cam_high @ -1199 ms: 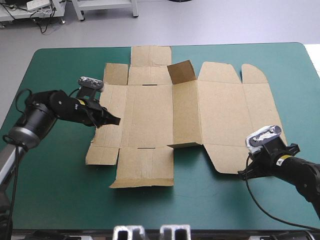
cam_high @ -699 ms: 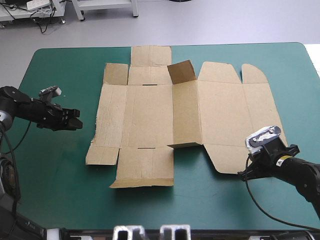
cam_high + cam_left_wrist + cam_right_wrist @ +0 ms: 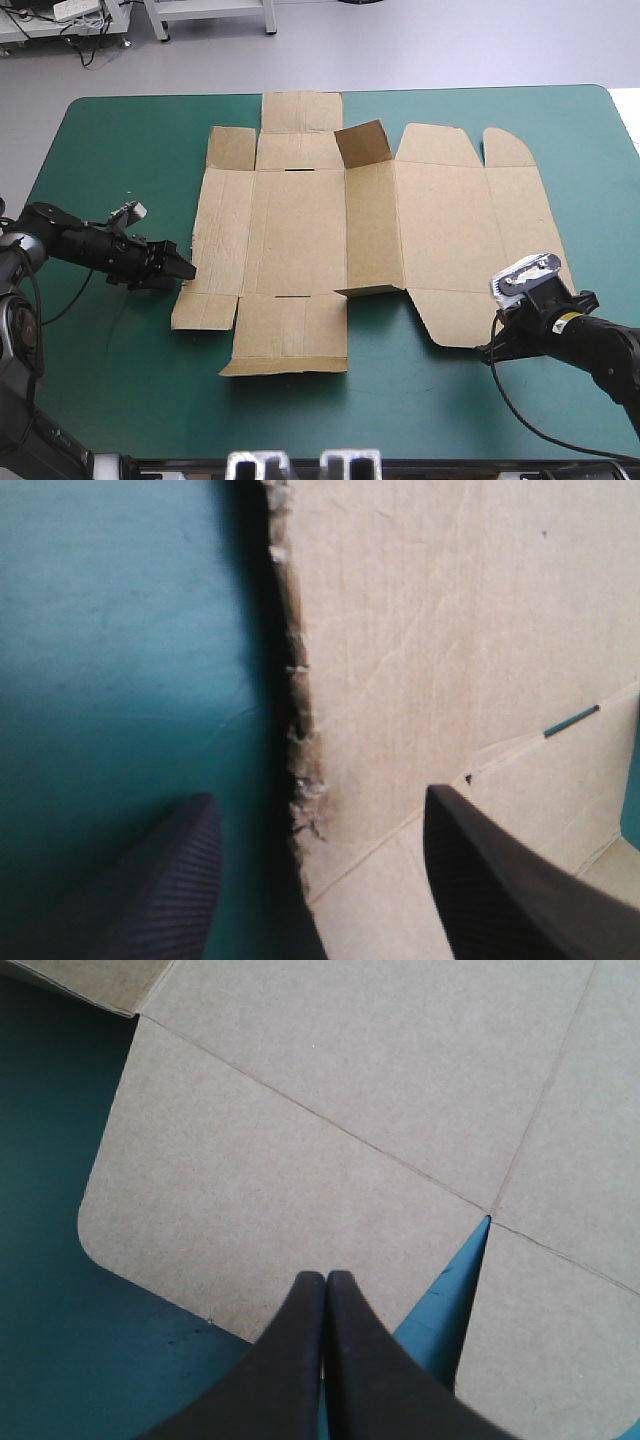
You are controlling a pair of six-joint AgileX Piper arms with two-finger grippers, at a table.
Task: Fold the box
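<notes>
Left gripper [image 3: 320, 793] spread at 9 o'clock edge of box [image 3: 300, 230]; right gripper [image 3: 325, 1278] pressed together, 4 o'clock corner; box mostly flat

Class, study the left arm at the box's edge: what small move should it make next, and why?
Probably ease the left jaws forward over the ragged left edge of the box: they stand open astride it, one over the teal-green cover, one over board, gripping nothing yet.
</notes>
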